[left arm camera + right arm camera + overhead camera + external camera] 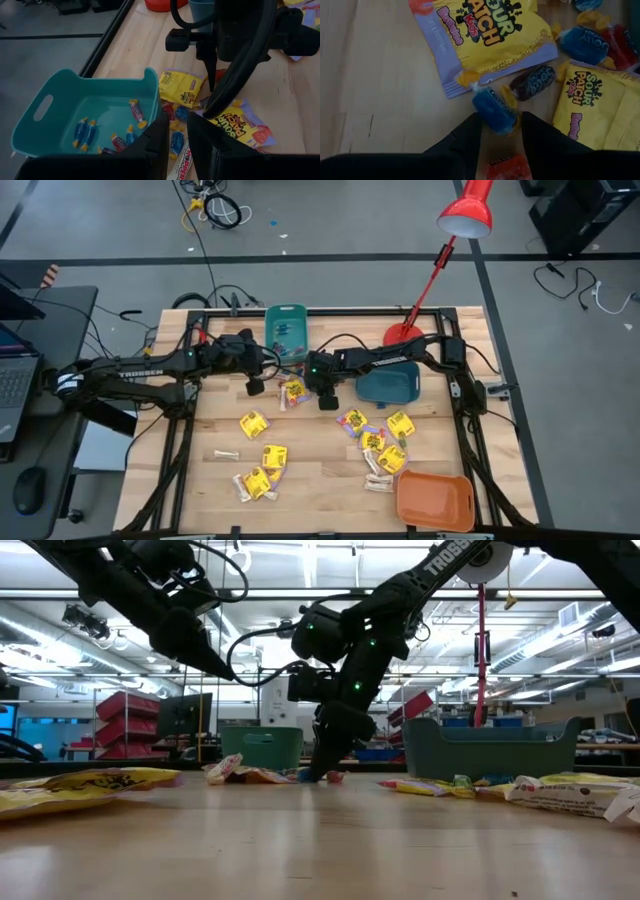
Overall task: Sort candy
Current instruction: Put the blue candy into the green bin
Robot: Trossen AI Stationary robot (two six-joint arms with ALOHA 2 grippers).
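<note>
R pincer (497, 131) down on desk (380, 100), fingers part-open astride blue wrapped candy (493, 109) beside Sour Patch packet (485, 35), not gripped. Risk: slick wrapper squirts out, or dark candy (532, 81) snagged. L pincer (175, 137) near-closed, empty, by teal bin (100, 107).

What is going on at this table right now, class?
A two-armed robot is sorting candy. The right gripper is low on the table, its fingers either side of a blue sweet beside yellow packets. The left gripper hovers by the teal bin, which already holds several sweets. More candy lies scattered across the table.
</note>
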